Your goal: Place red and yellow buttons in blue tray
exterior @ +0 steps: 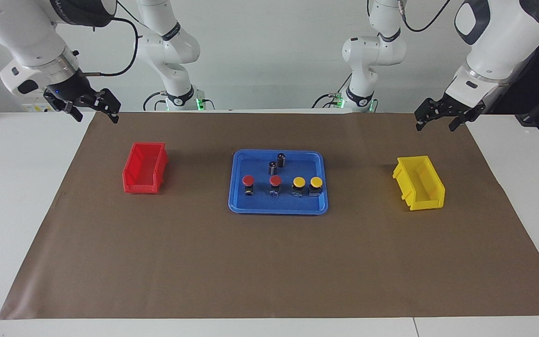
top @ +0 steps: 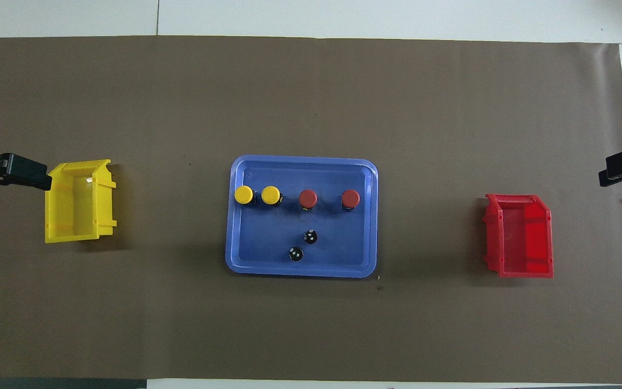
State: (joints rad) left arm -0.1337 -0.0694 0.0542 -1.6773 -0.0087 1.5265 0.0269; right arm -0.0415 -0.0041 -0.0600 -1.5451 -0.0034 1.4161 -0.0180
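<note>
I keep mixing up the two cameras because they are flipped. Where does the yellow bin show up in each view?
Facing view: the yellow bin lies at the picture's right, below the raised left gripper.
Overhead view: the yellow bin lies at the picture's left edge.
Shared landmark: the blue tray sits mid-table in both views.
</note>
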